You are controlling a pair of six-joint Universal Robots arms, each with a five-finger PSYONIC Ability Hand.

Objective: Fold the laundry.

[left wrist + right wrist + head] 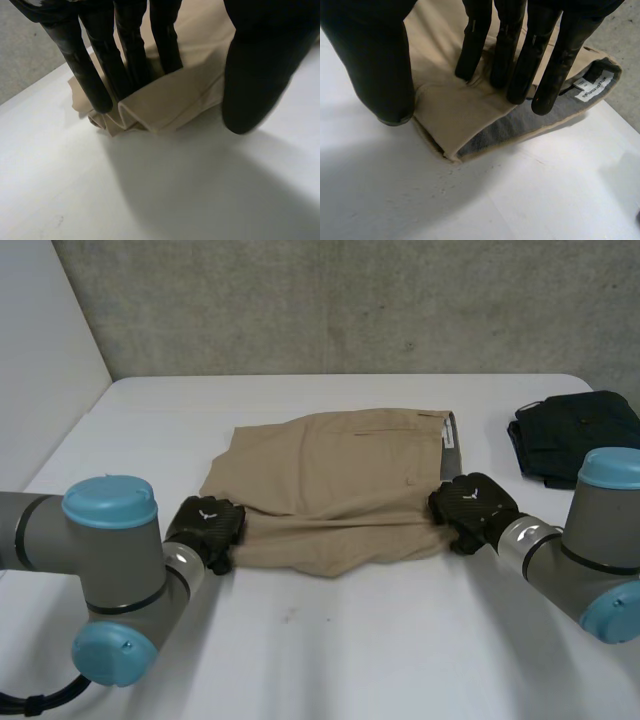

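Tan shorts (340, 490) lie folded flat in the middle of the white table (330, 640), waistband toward my right arm. My left hand (205, 525) rests at the near leg-end corner. Its straight fingers (125, 55) press onto the bunched tan cloth (165, 105), while the thumb (260, 75) hovers apart over bare table. My right hand (470, 505) is at the near waistband corner. There its straight fingers (520, 55) lie on the tan cloth (455, 115) beside the grey inner waistband (520, 125) with a white label (592, 82), and the thumb (375, 65) stands just off the cloth's edge.
A pile of dark folded clothes (570, 435) sits at the table's far right. A grey concrete wall (350, 300) rises behind the table.
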